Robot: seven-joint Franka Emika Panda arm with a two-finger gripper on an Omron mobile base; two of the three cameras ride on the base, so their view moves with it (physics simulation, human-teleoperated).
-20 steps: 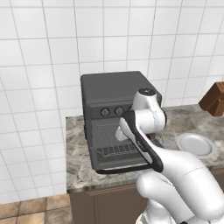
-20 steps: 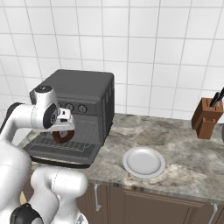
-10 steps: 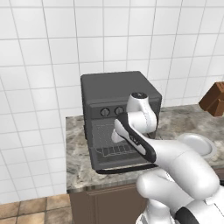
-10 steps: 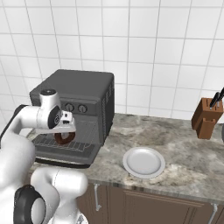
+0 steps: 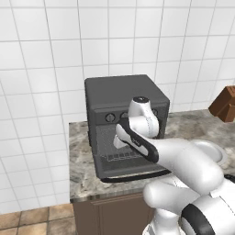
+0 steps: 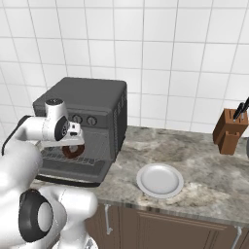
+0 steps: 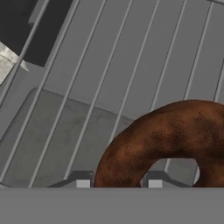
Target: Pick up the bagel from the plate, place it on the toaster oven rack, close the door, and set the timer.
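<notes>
The bagel [image 7: 175, 131], a dark brown ring, sits between the finger tips of my gripper [image 7: 116, 183], which is shut on it. It hangs just above the thin grey bars of the toaster oven rack [image 7: 109, 65]. From the right base view, the bagel [image 6: 73, 151] and gripper [image 6: 73, 147] are at the mouth of the oven, over the rack [image 6: 95, 146]. The door [image 6: 68, 172] lies dropped open in front. The plate [image 6: 160, 180] stands bare on the counter to the right. My arm covers the hand above the rack [image 5: 112, 153] and door [image 5: 133, 173].
The dark grey toaster oven [image 6: 87, 95] has a row of knobs above its opening. A brown knife block [image 6: 227, 130] stands at the back right of the marble counter [image 6: 204, 160]. White tiled wall behind. The plate [image 5: 215, 152] lies right of my arm.
My hand with the bagel has edged a little further into the oven opening, and my forearm and elbow have swung toward the oven. The grip has not changed.
</notes>
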